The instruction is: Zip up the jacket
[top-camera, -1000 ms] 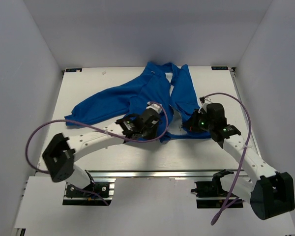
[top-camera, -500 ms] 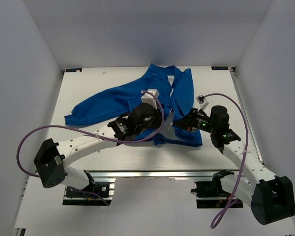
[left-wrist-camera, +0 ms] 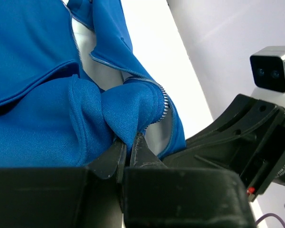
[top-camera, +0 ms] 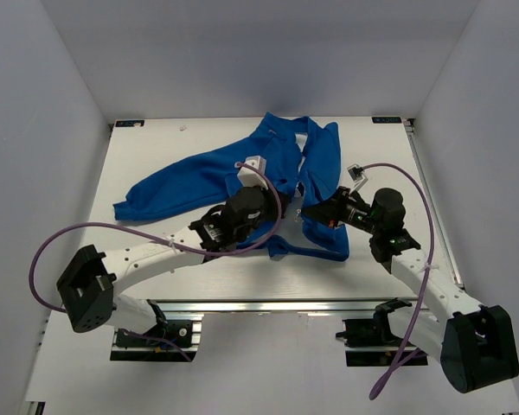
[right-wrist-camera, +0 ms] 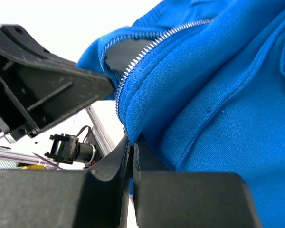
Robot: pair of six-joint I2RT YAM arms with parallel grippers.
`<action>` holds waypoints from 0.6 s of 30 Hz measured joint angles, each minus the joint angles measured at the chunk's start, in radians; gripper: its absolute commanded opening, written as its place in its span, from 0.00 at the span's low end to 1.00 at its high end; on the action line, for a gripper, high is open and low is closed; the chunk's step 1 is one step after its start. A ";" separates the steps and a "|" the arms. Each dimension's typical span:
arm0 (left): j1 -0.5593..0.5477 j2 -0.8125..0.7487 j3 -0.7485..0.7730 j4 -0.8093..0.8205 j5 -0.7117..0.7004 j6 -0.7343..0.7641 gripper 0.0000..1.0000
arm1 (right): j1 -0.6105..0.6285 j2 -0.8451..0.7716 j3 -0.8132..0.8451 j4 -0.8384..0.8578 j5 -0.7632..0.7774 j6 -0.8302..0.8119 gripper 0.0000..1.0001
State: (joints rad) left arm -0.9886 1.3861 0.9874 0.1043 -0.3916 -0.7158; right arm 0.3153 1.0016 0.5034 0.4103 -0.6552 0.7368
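Left wrist view: the left gripper (left-wrist-camera: 128, 145) pinches a bunched fold of the jacket (left-wrist-camera: 42, 95) just beside its silver zipper (left-wrist-camera: 164, 97), jaws nearly closed on the cloth. The right gripper (right-wrist-camera: 131, 142) clamps blue fabric below the zipper teeth. From above, both arms reach inward over the table (top-camera: 147, 151) and meet at the jacket's lower front.

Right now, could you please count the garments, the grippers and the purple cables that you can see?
Blue jacket: 1
Grippers: 2, the left gripper and the right gripper, each shut on the jacket
Purple cables: 2
Total: 5
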 measured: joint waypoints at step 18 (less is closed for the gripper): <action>0.000 -0.029 -0.035 0.049 0.018 -0.075 0.00 | 0.000 0.040 -0.003 0.098 -0.014 -0.003 0.00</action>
State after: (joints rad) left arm -0.9886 1.3575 0.9524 0.1532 -0.3737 -0.7906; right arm 0.3153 1.0416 0.5007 0.5083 -0.6693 0.7334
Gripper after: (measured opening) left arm 0.094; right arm 0.029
